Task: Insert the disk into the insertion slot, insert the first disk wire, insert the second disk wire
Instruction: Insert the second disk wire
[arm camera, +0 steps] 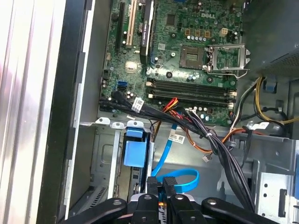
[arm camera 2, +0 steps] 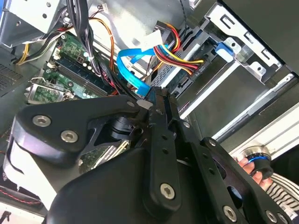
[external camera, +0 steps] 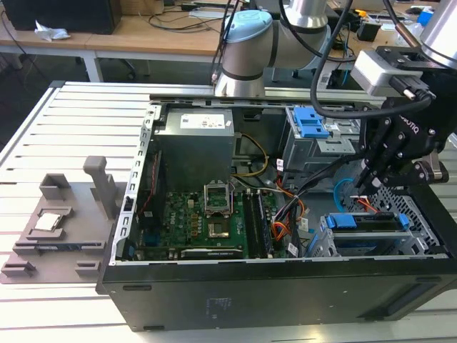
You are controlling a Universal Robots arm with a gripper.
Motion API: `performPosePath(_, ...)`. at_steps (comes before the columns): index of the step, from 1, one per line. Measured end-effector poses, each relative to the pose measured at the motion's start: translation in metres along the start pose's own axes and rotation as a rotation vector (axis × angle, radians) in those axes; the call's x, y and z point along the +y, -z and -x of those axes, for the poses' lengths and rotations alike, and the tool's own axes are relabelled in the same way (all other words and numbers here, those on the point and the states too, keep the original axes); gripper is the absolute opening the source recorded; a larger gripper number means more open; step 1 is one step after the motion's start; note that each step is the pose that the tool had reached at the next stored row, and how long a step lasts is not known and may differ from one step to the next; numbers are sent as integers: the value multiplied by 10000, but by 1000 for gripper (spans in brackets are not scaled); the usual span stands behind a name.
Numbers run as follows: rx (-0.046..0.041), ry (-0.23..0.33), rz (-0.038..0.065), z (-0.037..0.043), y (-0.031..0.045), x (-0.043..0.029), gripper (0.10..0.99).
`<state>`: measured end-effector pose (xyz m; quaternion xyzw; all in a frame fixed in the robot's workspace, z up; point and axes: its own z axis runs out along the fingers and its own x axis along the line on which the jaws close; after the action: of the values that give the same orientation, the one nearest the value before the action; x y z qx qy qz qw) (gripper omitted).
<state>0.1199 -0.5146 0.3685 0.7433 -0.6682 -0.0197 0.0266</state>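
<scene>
Beside the insertion slot point(external camera: 371, 239) my gripper point(external camera: 373, 182) hung low inside the open case — fingers clenched on the end of the second disk wire point(arm camera: 180, 179), the flat light-blue cable looping just off the fingertips point(arm camera: 161, 184). The disk point(external camera: 364, 221) sat seated in the slot, blue bracket point(arm camera: 135, 151) showing, so step one judged done. A red, yellow and black bundle point(arm camera 2: 175, 53) ran to the disk's rear — first wire apparently plugged in. Blue cable's connector not yet home, as far as I could tell.
</scene>
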Motion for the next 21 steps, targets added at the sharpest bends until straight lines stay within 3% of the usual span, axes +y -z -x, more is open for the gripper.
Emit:
performPosePath(13, -19, 3, -1, -32, -47, -12, 165)
performPosePath(19, -75, 3, 4, -191, -119, -56, 165)
performPosePath(21, -117, 6, 5, -210, -159, -79, 165)
